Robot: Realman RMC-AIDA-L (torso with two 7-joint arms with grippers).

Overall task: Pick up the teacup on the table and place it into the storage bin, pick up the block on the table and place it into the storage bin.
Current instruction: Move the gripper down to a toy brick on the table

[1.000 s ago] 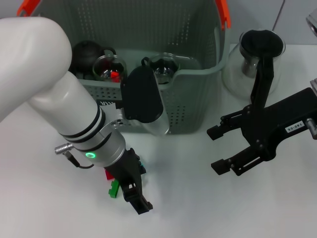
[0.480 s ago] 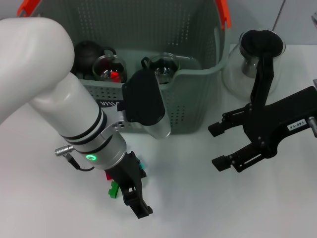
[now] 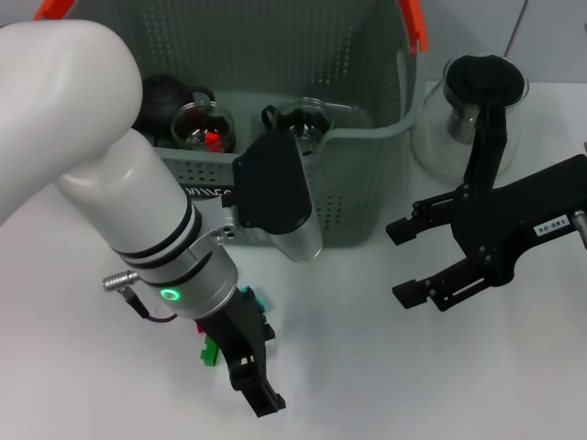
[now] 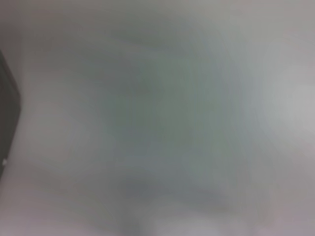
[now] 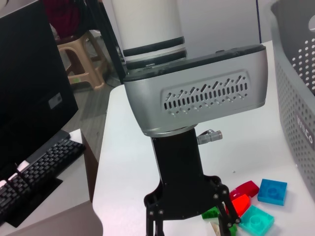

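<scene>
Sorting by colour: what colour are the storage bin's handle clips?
Orange; the storage bin's handle clips show best in the head view.

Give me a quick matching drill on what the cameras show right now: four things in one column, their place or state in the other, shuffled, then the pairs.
Things:
1. storage bin
2. left pincer
3. right pincer
4. glass pot

Places or states:
A. low over the coloured blocks on the table
B. open, over bare table to the right of the bin
C. behind the right arm, beside the bin
D. already holds glass cups

Pairs: 1-D, 2-A, 3-B, 4-C
</scene>
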